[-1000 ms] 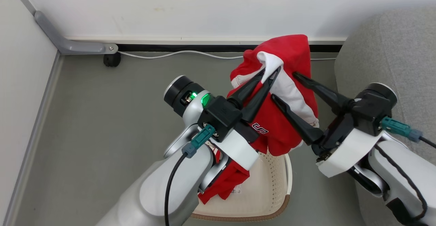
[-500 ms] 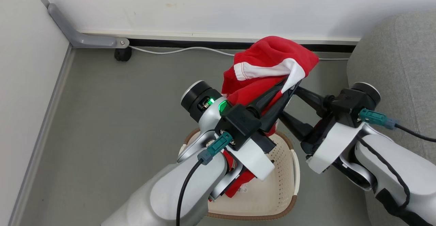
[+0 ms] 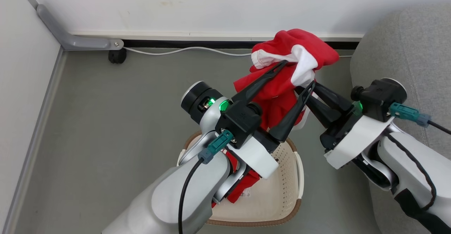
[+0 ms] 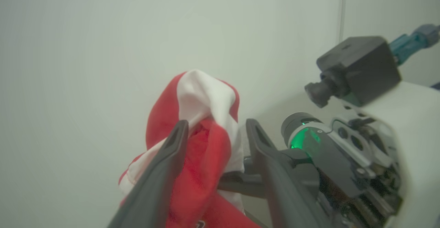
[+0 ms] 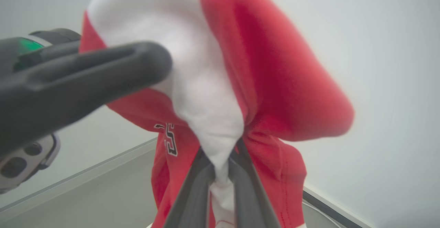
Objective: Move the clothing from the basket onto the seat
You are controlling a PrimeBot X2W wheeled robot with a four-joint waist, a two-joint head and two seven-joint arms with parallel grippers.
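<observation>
we are facing grey floor (image 3: 88, 121) and white wall (image 3: 211, 5). upper centre of the frame, our right gripper (image 5: 220, 174) is pinching the soft red-and-white fabric garment (image 3: 299, 49) above the cream perforated plastic basket (image 3: 287, 177); our left gripper (image 3: 298, 72) is spreading around it.

Your head view is bright and evenly lit by diffuse light, and it is sharp throughout. Shadows are soft: a faint one lies on the grey floor (image 3: 105, 121) beside the cream-white perforated plastic basket (image 3: 289, 181), below the left hand (image 3: 299, 72). A small green lamp (image 3: 223, 105) glows behind that hand. In your left wrist view the hand's dark fingers (image 4: 161, 173) are smeared and out of focus. The soft red-and-white fabric garment (image 4: 206, 97) between them looks hazy against a washed-out pale wall (image 4: 86, 66). In your right wrist view the garment's outline blurs above the right hand (image 5: 220, 174), and the left hand's finger (image 5: 86, 73) beside it is a soft dark mass.
</observation>
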